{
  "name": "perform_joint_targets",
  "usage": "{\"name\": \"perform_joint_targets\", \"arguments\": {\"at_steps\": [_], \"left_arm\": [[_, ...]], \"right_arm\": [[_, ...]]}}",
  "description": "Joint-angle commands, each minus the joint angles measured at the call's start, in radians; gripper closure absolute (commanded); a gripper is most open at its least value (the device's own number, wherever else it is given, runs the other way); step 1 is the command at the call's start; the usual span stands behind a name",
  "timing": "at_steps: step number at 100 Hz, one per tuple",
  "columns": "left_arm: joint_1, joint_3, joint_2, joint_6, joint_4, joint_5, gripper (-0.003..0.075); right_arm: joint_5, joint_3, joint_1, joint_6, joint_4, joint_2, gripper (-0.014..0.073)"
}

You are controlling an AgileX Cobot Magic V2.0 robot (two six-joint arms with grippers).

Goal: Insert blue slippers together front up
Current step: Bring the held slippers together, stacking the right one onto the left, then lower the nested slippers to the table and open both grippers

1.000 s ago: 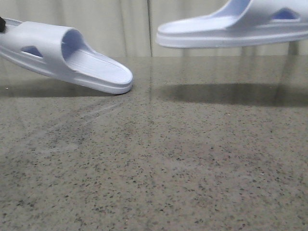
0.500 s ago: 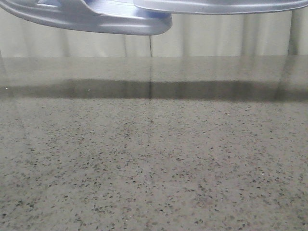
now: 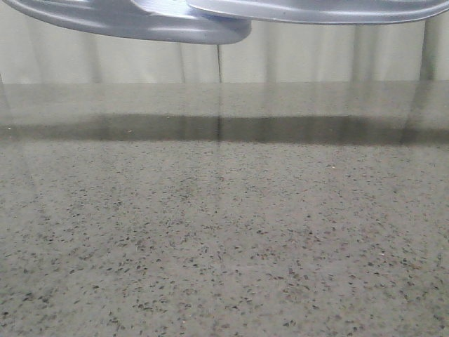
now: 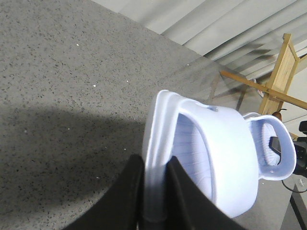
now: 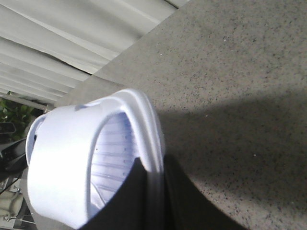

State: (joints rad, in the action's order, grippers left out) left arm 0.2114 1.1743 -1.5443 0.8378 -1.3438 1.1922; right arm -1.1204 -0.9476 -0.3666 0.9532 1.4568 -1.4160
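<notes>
The left claw (image 4: 154,201) was pinched tight on the edge of one blue slipper (image 4: 206,158), its black fingers (image 4: 125,196) on either side of the rim. The right claw (image 5: 151,201) gripped the other blue slipper (image 5: 72,163) the same way — by one end. Both slippers hung high above the speckled table (image 3: 224,232), their soles (image 3: 161,28) overlapping near the middle — well clear of the top.

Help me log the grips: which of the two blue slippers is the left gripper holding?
The one on the left in the front view, partly behind the other slipper. The left gripper pinches its sole edge.
</notes>
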Motion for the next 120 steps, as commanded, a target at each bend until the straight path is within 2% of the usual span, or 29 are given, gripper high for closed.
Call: {"name": "perform_joint_targets", "arguments": {"at_steps": [1, 27, 63, 89, 101, 120], "left_arm": [[0.0, 0.034, 0.034, -0.024, -0.095, 0.074, 0.0704], [-0.046, 0.034, -0.024, -0.043, -0.136, 0.074, 0.0704], [-0.14, 0.034, -0.089, -0.047, -0.146, 0.074, 0.0704], [-0.197, 0.034, -0.134, -0.045, -0.149, 0.074, 0.0704], [-0.204, 0.034, -0.144, -0.041, -0.151, 0.074, 0.0704], [-0.204, 0.034, -0.149, -0.029, -0.163, 0.074, 0.0704]], "right_arm": [[-0.002, -0.033, 0.027, 0.05, 0.104, 0.001, 0.0701], [0.023, -0.033, 0.118, 0.138, 0.207, -0.123, 0.07], [-0.001, -0.033, 0.177, 0.18, 0.209, -0.232, 0.07], [-0.012, -0.133, 0.293, 0.178, 0.202, -0.301, 0.07], [-0.012, -0.179, 0.335, 0.162, 0.177, -0.325, 0.07], [0.002, -0.187, 0.343, 0.145, 0.164, -0.331, 0.07]]}}
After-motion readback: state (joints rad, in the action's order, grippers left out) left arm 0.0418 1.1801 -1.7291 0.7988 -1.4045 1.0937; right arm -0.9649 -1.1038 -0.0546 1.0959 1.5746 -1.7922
